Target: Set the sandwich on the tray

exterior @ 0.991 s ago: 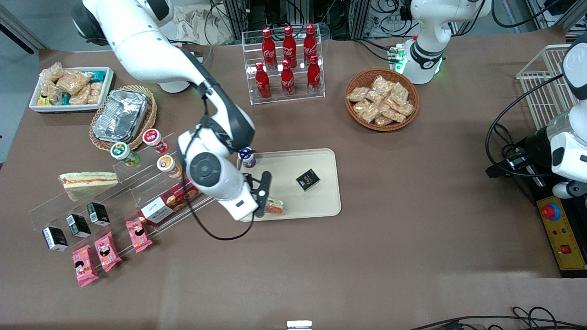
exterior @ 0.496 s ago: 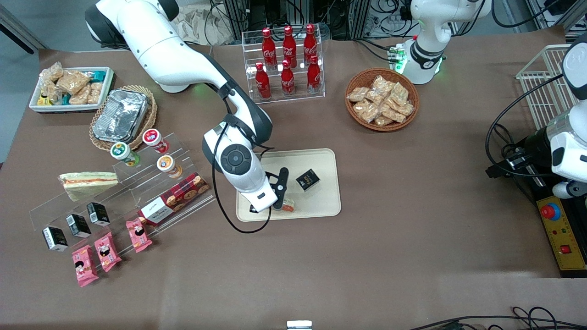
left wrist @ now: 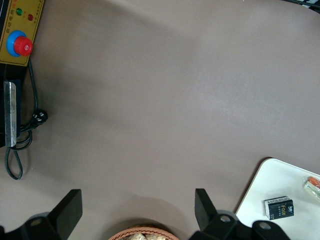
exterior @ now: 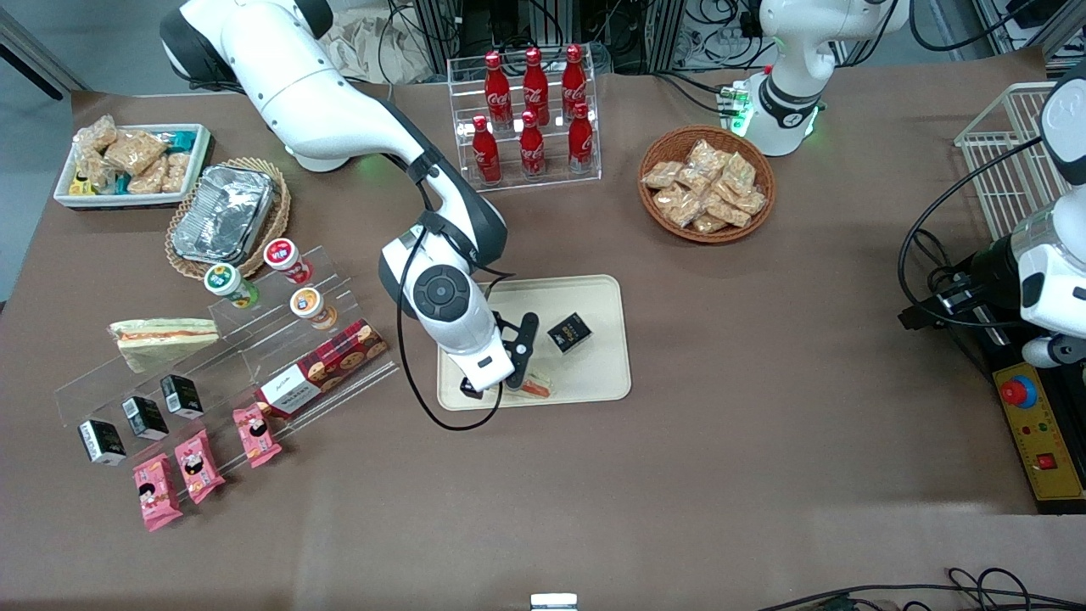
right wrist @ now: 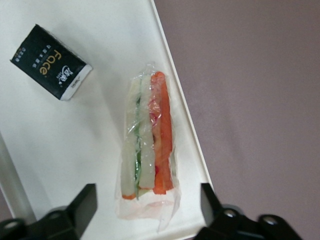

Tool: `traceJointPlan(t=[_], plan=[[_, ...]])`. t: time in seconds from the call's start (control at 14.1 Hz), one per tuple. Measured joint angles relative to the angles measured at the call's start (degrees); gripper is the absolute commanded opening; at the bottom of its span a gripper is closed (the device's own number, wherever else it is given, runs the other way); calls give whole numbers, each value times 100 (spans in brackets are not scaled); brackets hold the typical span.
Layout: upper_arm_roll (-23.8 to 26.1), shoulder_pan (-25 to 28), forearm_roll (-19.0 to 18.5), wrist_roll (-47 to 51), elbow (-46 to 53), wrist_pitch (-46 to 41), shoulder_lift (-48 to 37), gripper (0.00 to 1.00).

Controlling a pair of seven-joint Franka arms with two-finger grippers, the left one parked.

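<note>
A brown-covered bench (exterior: 721, 475) is filling nearly the whole front view under even, soft light.
A strip of grey floor (exterior: 25, 119) is showing past the bench's edge at the working arm's end, and tangled black cables (exterior: 653, 34) are crowding the top of the frame. A yellow control box (exterior: 1042, 437) with a red stop button is sitting at the parked arm's end, and the gripper (exterior: 499, 380) is hanging spread wide over mid-bench.

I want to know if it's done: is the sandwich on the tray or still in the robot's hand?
On the tray. The sandwich lies on the tray near its rim; the open gripper hangs above, not touching.
</note>
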Motion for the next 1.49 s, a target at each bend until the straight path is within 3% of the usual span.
traceJointPlan(t=[0.28,0.71,1.13,1.49], plan=[[-66,-129,0,111,61,-100,-315,100],[-222,-754,-3,1305,122,-1285,-1375,100],[-1147,-831,-3,1731,129,-1824,-2077,100],[-2053,-873,115,1903,188,-2969,-2771,100]])
